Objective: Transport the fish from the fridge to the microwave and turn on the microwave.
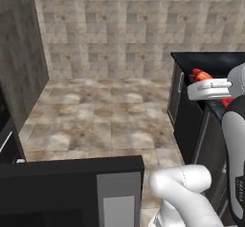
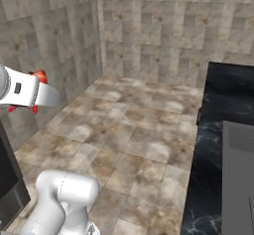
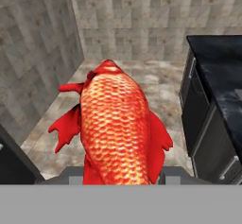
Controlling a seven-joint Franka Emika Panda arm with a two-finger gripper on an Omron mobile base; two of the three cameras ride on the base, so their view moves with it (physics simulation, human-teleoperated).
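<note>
Tiled floor (image 1: 95, 111) and wall, left base view: fish (image 1: 201, 74) red behind the white arm, above a black desk (image 1: 210, 58) edge.
Right base view: fish (image 2: 38, 76) aloft over floor.
Hand view: pincer (image 3: 120, 176) half-closed on fish (image 3: 116, 124). Risk: slippery body slipping out during base travel; microwave unlocated.

Black marble counter (image 2: 233, 105) (dark cabinets (image 3: 203, 133) below), tiled floor (image 1: 105, 116)

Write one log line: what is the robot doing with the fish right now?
stage: carrying | held: fish | gripper: shut on fish | fish: off the floor, above tiled floor | microwave: not reached
</note>
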